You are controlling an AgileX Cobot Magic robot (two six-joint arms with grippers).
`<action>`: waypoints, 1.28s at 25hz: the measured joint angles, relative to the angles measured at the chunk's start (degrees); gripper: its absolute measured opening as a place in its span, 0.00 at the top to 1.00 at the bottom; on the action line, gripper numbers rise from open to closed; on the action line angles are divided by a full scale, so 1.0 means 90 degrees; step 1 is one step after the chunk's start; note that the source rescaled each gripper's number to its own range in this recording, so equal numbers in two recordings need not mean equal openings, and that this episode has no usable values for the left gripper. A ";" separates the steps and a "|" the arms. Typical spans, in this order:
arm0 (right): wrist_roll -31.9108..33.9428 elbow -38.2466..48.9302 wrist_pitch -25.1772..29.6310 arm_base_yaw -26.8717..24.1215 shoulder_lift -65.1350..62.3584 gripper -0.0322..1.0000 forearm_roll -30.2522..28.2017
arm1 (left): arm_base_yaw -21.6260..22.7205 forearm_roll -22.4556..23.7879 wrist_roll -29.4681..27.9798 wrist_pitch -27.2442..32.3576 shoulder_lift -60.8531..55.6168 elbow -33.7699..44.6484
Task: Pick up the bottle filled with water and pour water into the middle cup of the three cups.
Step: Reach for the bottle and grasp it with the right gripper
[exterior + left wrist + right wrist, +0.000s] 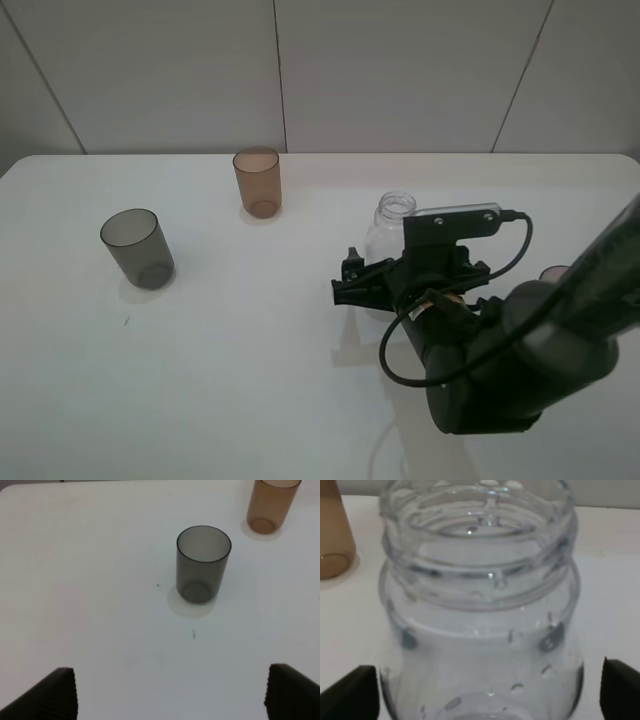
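My right jaws stand wide, one dark tip on either side of the small clear colourless plastic bottle. It sits between them, uncapped and upright on the white table, and a sliver of table shows between the bottle and one tip. Drops cling to its inner wall, but I cannot tell the water level. From the high camera the bottle is right of centre, its lower part hidden by the right arm. The translucent orange-brown plastic tumbler stands well apart from it, toward the back wall. The smoky grey translucent tumbler is further left and nearer the camera. A pinkish tumbler barely shows behind the arm. My left jaws are also spread wide and empty above the table, with the grey tumbler ahead of them.
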 joint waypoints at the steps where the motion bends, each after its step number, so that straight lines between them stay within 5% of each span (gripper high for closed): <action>1: 0.0000 -0.0032 0.0011 -0.0037 0.0028 0.06 -0.0058 | 0.0000 0.0000 0.0000 0.0000 0.0000 0.0000; 32: 0.0303 -0.0172 0.0071 -0.0519 0.0240 0.19 -0.0606 | 0.0000 0.0000 0.0000 0.0000 0.0000 0.0000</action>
